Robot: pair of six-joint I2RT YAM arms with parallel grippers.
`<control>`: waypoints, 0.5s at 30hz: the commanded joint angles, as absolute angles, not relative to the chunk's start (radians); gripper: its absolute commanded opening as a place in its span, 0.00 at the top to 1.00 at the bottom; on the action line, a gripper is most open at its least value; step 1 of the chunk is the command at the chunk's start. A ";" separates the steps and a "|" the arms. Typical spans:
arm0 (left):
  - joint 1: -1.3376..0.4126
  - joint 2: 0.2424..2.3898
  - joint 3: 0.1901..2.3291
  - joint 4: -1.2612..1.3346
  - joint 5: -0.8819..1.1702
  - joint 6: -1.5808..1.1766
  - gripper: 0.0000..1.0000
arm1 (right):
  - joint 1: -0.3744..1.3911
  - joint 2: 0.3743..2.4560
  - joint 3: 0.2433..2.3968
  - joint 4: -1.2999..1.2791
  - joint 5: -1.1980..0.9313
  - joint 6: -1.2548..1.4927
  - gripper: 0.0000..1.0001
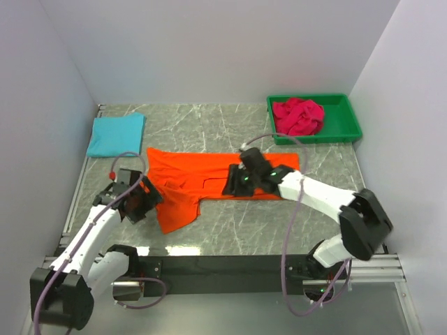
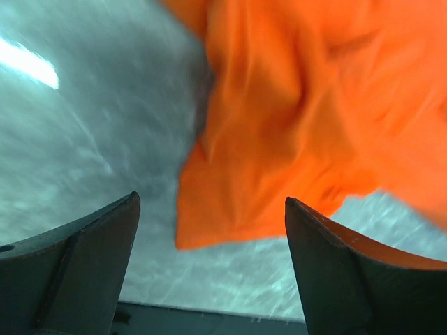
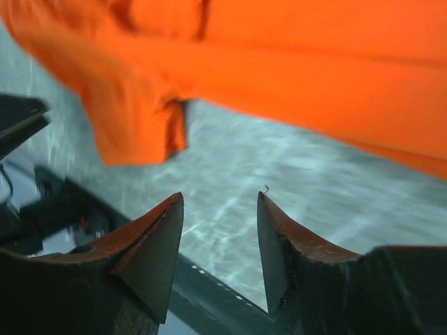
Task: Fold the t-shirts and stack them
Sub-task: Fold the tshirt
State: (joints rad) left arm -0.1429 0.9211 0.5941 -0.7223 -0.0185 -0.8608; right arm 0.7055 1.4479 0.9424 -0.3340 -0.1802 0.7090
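Note:
The orange t-shirt (image 1: 202,178) lies partly folded across the middle of the table, one flap hanging toward the near edge. My left gripper (image 1: 143,199) hovers at its left edge, open and empty; in the left wrist view the orange cloth (image 2: 300,118) lies just beyond the left gripper (image 2: 211,202). My right gripper (image 1: 234,183) sits over the shirt's near edge, open with nothing between its fingers; the orange shirt (image 3: 279,63) fills the top of the right wrist view, above the gripper (image 3: 220,199). A turquoise t-shirt (image 1: 115,134) lies folded at the back left. The crimson-pink t-shirt (image 1: 298,116) is bunched in the bin.
The green plastic bin (image 1: 353,120) stands at the back right corner. White walls close in the marble table (image 1: 265,223) on the left, back and right. A black rail runs along the near edge by the arm bases.

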 commanded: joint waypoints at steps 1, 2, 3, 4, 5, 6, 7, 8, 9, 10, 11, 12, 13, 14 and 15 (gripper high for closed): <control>-0.218 0.931 0.562 -0.654 -0.029 -0.977 0.11 | 0.794 1.534 0.960 -0.169 -0.270 0.764 0.47; -0.238 0.937 0.542 -0.643 -0.029 -0.995 0.11 | 0.808 1.580 0.972 -0.161 -0.267 0.767 0.47; -0.245 0.943 0.532 -0.635 -0.032 -1.008 0.12 | 0.822 1.604 0.986 -0.152 -0.270 0.769 0.47; -0.255 0.951 0.522 -0.627 -0.044 -1.018 0.12 | 0.833 1.627 1.008 -0.146 -0.275 0.778 0.47; -0.264 0.954 0.502 -0.611 -0.046 -1.038 0.13 | 0.853 1.670 1.018 -0.138 -0.281 0.782 0.47; -0.279 0.956 0.494 -0.603 -0.048 -1.046 0.15 | 0.860 1.690 1.029 -0.126 -0.293 0.784 0.47; -0.287 0.962 0.486 -0.594 -0.051 -1.054 0.16 | 0.867 1.712 1.057 -0.124 -0.310 0.784 0.47; -0.294 0.968 0.470 -0.575 -0.055 -1.061 0.17 | 0.883 1.748 1.069 -0.124 -0.313 0.782 0.47; -0.302 0.976 0.465 -0.569 -0.058 -1.066 0.21 | 0.888 1.765 1.081 -0.118 -0.314 0.779 0.47; -0.304 0.997 0.460 -0.565 -0.061 -1.071 0.23 | 0.894 1.784 1.098 -0.114 -0.327 0.779 0.47; -0.307 1.008 0.456 -0.560 -0.058 -1.071 0.24 | 0.897 1.813 1.107 -0.109 -0.331 0.784 0.47; -0.313 1.028 0.454 -0.549 -0.057 -1.071 0.27 | 0.906 1.828 1.123 -0.106 -0.337 0.787 0.47; -0.317 1.035 0.454 -0.548 -0.057 -1.071 0.29 | 0.908 1.841 1.130 -0.103 -0.344 0.788 0.47; -0.321 1.045 0.453 -0.545 -0.058 -1.072 0.30 | 0.910 1.864 1.137 -0.104 -0.348 0.792 0.47; -0.325 1.049 0.451 -0.538 -0.058 -1.072 0.32 | 0.913 1.873 1.143 -0.103 -0.350 0.792 0.47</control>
State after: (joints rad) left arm -0.3099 1.0199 0.4641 -0.5869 -0.0345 -1.0462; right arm 0.9005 1.8469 1.0946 -0.1490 -0.3218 0.7765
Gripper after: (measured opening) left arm 0.690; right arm 0.533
